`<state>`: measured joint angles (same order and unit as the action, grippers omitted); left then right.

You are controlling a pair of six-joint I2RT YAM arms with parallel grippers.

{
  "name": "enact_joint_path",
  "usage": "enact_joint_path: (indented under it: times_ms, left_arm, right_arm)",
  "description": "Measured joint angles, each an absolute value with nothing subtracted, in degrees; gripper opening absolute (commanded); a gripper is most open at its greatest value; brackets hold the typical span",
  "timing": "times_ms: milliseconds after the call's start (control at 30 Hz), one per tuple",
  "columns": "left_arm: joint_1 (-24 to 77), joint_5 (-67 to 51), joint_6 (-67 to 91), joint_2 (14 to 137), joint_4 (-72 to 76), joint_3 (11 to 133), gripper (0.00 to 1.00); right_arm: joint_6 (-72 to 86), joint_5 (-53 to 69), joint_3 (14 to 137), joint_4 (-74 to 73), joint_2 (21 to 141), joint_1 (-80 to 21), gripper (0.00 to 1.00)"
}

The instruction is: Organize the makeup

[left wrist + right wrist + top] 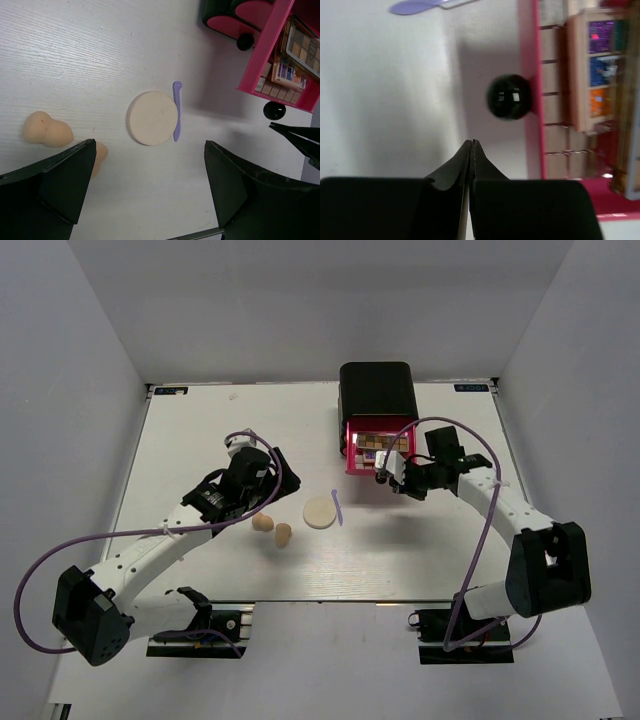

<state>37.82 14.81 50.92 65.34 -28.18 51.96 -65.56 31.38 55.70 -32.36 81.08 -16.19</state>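
Of the makeup, a round cream puff point(320, 512) point(151, 118) lies mid-table with a thin purple stick point(339, 508) point(176, 111) point(415, 6) against its right edge. Two peach sponges point(262, 523) point(283, 534) sit to its left; in the left wrist view one sponge point(47, 131) is in full view and the other point(99, 155) is half hidden behind a finger. Brown-square palettes point(300, 50) point(555, 100) and a tiny colourful palette point(602, 65) lie in the pulled-out pink drawer point(378, 450) point(537, 60). My left gripper point(265, 475) point(150, 165) hovers open, empty, short of the puff. My right gripper point(385, 476) point(471, 143) is shut on nothing, just short of the drawer's black knob point(509, 97).
The black box point(378, 390) stands at the back centre with its upper pink drawer open toward me. A second, closed pink drawer front with its own knob point(245, 41) shows below it. The right gripper's fingers point(295, 137) reach into the left wrist view beside the drawer.
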Motion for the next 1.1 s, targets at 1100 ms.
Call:
enact_joint_path:
  times_ms: [1100]
  left_arm:
    - [37.8, 14.1, 50.9, 66.2, -28.0, 52.0, 0.98]
  right_arm:
    - [-49.8, 17.0, 59.5, -4.6, 86.5, -20.0, 0.00]
